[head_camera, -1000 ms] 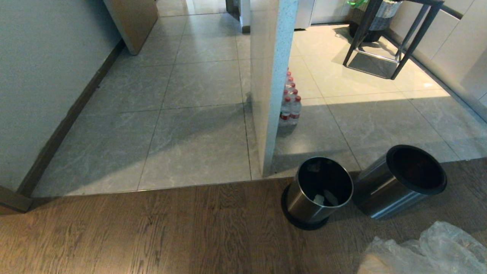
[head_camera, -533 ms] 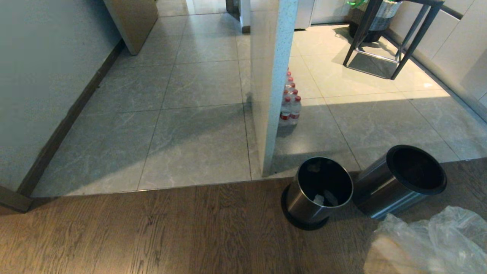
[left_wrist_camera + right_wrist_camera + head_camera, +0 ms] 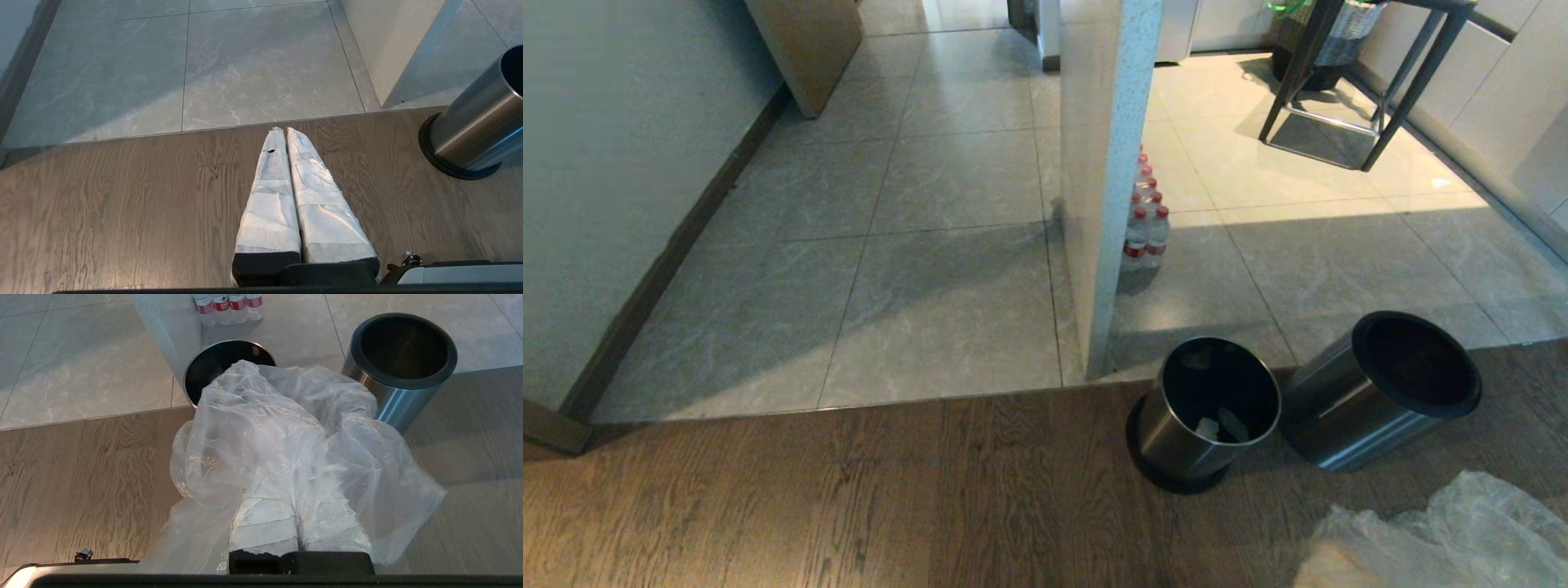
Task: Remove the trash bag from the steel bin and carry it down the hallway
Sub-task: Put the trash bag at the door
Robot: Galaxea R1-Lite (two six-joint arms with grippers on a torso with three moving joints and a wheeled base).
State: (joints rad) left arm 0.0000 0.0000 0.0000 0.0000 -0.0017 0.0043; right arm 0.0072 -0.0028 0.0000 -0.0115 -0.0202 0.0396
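The clear, crinkly trash bag [image 3: 286, 437] hangs draped over my right gripper [image 3: 295, 486], which is shut on it; the tape-wrapped fingers [image 3: 265, 522] show through the plastic and their tips are hidden. In the head view only the trash bag [image 3: 1445, 535] shows, at the lower right. The steel bin [image 3: 1207, 408] stands upright on the wood floor with white scraps left inside. Its black-rimmed sleeve [image 3: 1380, 392] stands upright just to its right. The hallway [image 3: 947, 180] of grey tiles runs ahead on the left. My left gripper [image 3: 284, 130] is shut and empty above the wood planks.
A white partition wall [image 3: 1107, 163] ends just behind the bin, with a pack of red-capped water bottles [image 3: 1145, 233] beside it. A black stool frame [image 3: 1372, 82] and a woven basket [image 3: 1331, 41] stand far right. A brown door panel [image 3: 809, 49] juts into the hallway.
The trash bag at the lower right rose a little half a second ago and has sunk back. The bin, the sleeve and the left arm have not moved.
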